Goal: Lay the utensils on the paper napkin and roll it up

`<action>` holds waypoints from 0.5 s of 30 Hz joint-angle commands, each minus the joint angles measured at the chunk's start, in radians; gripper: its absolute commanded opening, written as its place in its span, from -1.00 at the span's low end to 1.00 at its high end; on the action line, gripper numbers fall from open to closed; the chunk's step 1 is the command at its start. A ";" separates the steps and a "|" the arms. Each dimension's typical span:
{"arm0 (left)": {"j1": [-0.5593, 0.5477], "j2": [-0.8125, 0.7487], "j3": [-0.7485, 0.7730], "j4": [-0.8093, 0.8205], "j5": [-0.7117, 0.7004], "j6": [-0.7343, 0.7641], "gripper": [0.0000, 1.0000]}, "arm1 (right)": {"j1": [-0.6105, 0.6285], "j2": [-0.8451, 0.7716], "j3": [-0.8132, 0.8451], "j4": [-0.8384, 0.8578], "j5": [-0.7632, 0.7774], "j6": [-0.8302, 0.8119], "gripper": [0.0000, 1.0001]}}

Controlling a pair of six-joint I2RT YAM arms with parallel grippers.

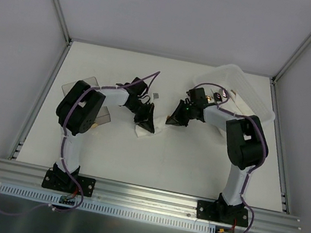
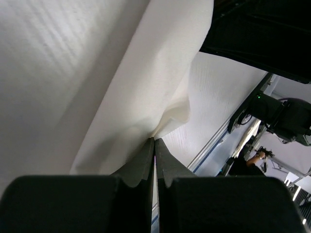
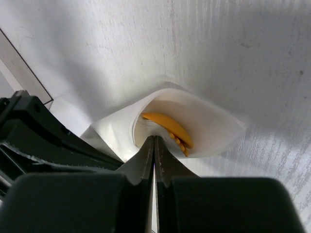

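Mid-table, the paper napkin (image 3: pixel 214 127) curls into a loose roll, with the utensils (image 3: pixel 167 126) showing orange at its open end. The left gripper (image 2: pixel 154 145) pinches one napkin edge and the right gripper (image 3: pixel 154 144) pinches the roll's rim — both pressed tight. Open table (image 1: pixel 165 166) lies on the near side — a tray (image 1: pixel 250 91) hugs the far right edge.

Soft matt white paper napkin (image 3: pixel 214 126), glossy orange plastic utensils (image 3: pixel 170 127)

The white table (image 1: pixel 154 158) has a paper napkin (image 1: pixel 140 131) in the middle, rolled around orange utensils (image 3: pixel 170 128). A see-through tray (image 1: pixel 260 102) sits at the far right, a smoky clear box (image 1: pixel 86 82) on the left
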 commanded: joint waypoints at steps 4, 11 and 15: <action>-0.032 -0.051 -0.013 0.018 0.046 -0.021 -1.00 | 0.001 0.038 0.003 -0.070 0.118 0.000 -1.00; -0.062 -0.038 -0.056 0.038 0.032 -0.032 -1.00 | -0.004 0.032 -0.003 -0.089 0.140 -0.002 -1.00; -0.085 -0.013 -0.066 0.054 0.028 -0.020 -1.00 | -0.002 0.032 -0.006 -0.092 0.146 0.000 -1.00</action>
